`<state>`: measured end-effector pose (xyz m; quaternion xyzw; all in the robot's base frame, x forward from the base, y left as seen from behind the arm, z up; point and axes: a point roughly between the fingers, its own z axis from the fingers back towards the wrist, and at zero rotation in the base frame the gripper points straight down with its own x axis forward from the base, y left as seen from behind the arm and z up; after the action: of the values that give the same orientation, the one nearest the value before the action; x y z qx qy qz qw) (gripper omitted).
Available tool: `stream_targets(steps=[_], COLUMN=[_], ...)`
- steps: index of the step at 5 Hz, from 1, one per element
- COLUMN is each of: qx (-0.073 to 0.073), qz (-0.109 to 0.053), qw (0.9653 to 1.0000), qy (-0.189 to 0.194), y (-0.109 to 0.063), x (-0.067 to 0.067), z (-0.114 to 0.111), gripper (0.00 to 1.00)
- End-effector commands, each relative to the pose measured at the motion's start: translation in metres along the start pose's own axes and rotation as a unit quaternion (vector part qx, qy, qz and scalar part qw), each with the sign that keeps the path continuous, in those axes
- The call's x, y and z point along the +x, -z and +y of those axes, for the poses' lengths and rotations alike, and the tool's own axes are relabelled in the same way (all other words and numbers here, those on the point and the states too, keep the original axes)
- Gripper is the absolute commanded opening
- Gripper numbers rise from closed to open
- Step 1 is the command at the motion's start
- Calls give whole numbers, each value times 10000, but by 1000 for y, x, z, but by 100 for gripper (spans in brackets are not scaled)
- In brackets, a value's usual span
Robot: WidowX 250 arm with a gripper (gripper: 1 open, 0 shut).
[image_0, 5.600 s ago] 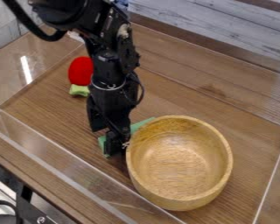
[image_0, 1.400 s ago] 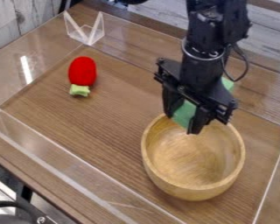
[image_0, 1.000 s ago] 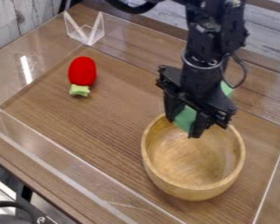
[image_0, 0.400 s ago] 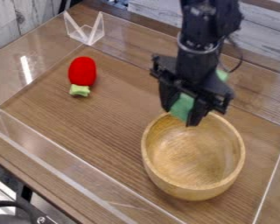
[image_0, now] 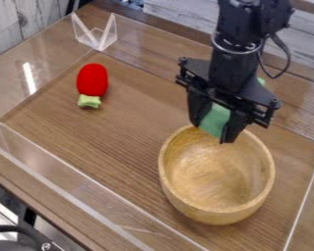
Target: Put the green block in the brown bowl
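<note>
My gripper point(image_0: 227, 131) points straight down over the far rim of the brown bowl point(image_0: 175, 188), a large light wooden bowl at the lower right of the table. It is shut on the green block point(image_0: 216, 119), which shows as a green patch between the black fingers, lifted above the bowl's rim. Most of the block is hidden by the fingers. Nothing lies inside the bowl.
A red rounded object with a small green base point(image_0: 90, 81) lies on the wooden table to the left. A clear plastic stand point(image_0: 94, 32) is at the back left. A low transparent wall point(image_0: 48, 162) runs along the table's front edge.
The gripper, still holding the green block, has shifted slightly to the right. The bowl and the red object have stayed put.
</note>
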<state>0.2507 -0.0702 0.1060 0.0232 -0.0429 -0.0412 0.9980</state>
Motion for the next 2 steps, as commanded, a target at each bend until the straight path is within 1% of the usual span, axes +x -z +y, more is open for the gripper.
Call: stream_targets(steps=[1, 2], qx=[-191, -255], qz=[-298, -261], qw=[9992, 9988], qy=[-194, -339], y=[-9, -4], x=[14, 20], z=[-2, 0], gripper=[100, 100])
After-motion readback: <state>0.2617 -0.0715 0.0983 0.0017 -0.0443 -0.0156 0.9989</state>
